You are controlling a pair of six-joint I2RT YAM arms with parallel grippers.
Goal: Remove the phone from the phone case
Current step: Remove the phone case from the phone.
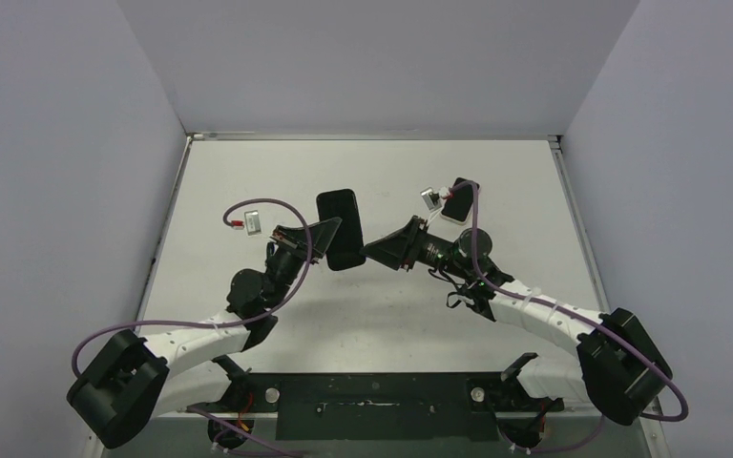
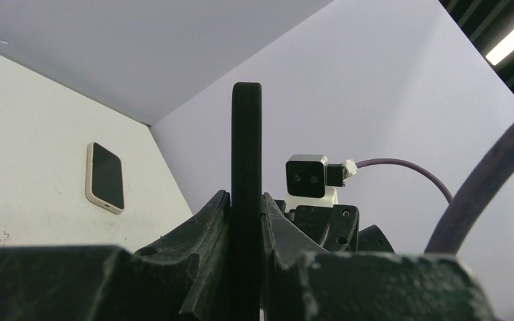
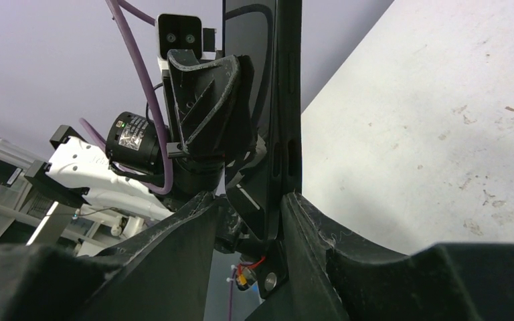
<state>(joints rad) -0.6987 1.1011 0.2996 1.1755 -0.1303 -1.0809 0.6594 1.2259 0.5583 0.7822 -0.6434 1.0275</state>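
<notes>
A black phone case (image 1: 341,229) is held upright above the table between my two grippers. My left gripper (image 1: 327,239) is shut on the case's left side. In the left wrist view the case (image 2: 246,140) stands edge-on, clamped between the fingers (image 2: 246,200). My right gripper (image 1: 370,250) is open, its jaws straddling the case's right edge (image 3: 278,120). One finger (image 3: 308,221) touches the case and the other stands apart. A cream-edged phone (image 1: 459,203) with a dark screen lies flat on the table beyond the right wrist. It also shows in the left wrist view (image 2: 105,177).
White enclosure walls (image 1: 363,67) close the table at the back and both sides. Purple cables (image 1: 267,205) loop off both wrists. A black mounting plate (image 1: 372,405) runs along the near edge between the arm bases.
</notes>
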